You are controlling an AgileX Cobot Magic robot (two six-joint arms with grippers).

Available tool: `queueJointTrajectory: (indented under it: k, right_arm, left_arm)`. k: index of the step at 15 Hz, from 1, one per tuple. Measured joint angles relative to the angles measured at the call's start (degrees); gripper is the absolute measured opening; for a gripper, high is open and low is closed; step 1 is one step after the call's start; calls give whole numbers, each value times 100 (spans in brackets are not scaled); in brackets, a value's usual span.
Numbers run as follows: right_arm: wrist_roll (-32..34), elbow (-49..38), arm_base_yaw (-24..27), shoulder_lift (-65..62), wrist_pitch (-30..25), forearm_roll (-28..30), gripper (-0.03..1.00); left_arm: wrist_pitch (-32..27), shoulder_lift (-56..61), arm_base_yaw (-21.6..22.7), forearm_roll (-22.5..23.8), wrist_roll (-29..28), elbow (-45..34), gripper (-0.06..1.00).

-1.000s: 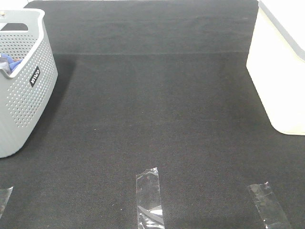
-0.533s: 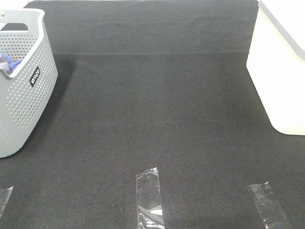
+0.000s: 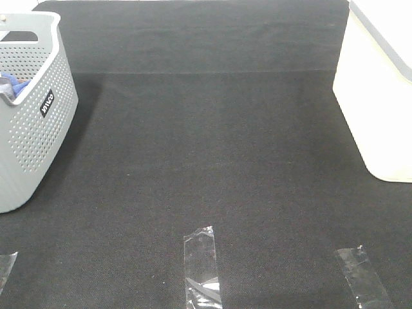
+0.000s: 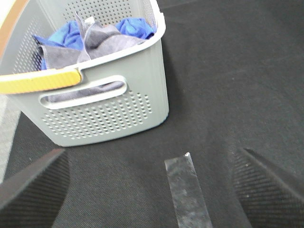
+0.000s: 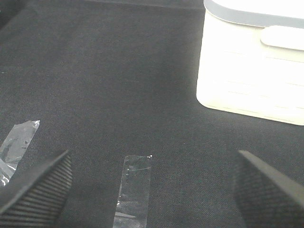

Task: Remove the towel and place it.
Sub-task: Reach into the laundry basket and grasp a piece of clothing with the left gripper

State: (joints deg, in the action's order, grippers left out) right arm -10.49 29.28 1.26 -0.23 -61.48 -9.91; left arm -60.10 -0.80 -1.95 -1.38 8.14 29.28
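**Exterior high.** A black mat point(image 3: 212, 148) covers the whole surface. The grey basket point(image 3: 35, 122) stands on it, cut off by the frame so that only one perforated end shows. A scrap of blue cloth point(image 3: 11, 84) peeks over its rim. The towel cannot be made out here. Well across the mat from the basket stands a white bin point(image 3: 380, 103), also cropped. Strips of clear tape point(image 3: 201, 264) lie on the mat nearer the camera than the basket. Neither arm appears.

**Left wrist.** The towel point(image 4: 102, 38) lies crumpled inside the basket point(image 4: 114, 118), tangled with the blue cloth point(image 4: 135, 26) and showing through the handle slot. A yellow strip point(image 4: 40, 81) lies along the basket's rim; what it is I cannot tell. The left gripper point(image 4: 151, 153) hangs just outside the basket, jaws spread wide, holding nothing, its fingers point(image 4: 28, 187) blurred.

**Right wrist.** The right gripper point(image 5: 153, 154) is likewise spread wide and empty above tape and mat, facing the white bin point(image 5: 251, 71), far from the basket.
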Motion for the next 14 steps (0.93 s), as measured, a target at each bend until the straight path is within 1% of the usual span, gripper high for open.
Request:
queueJointTrajectory:
  k: [1,2,5,6,7,9,11,12,14]
  right_arm:
    - [0,0,0,0,0,0,85]
    - [0,0,0,0,0,0,85]
    - [0,0,0,0,0,0,85]
    - [0,0,0,0,0,0,85]
    - [0,0,0,0,0,0,85]
    - [0,0,0,0,0,0,85]
    - [0,0,0,0,0,0,85]
    - [0,0,0,0,0,0,85]
    - [0,0,0,0,0,0,85]
  left_arm:
    - [29,-160,0,0,-69,40,87]
    - [195,-361,0,11,-155,126,86]
    - [1163,-1071,0,281,-241,447,79]
    - [1369,-1421,0,418,-241,561,75]
    - [1593,-1937,0,665,-241,768,68]
    - [1851,-2584,0,1049,-241,1089,58]
    - [2080,-3329,0,1295,-298,1381,55]
    - [2166,-3696,0,1358,-447,1501,55]
    - [2263,-4526,0,1427,-934,1765,55]
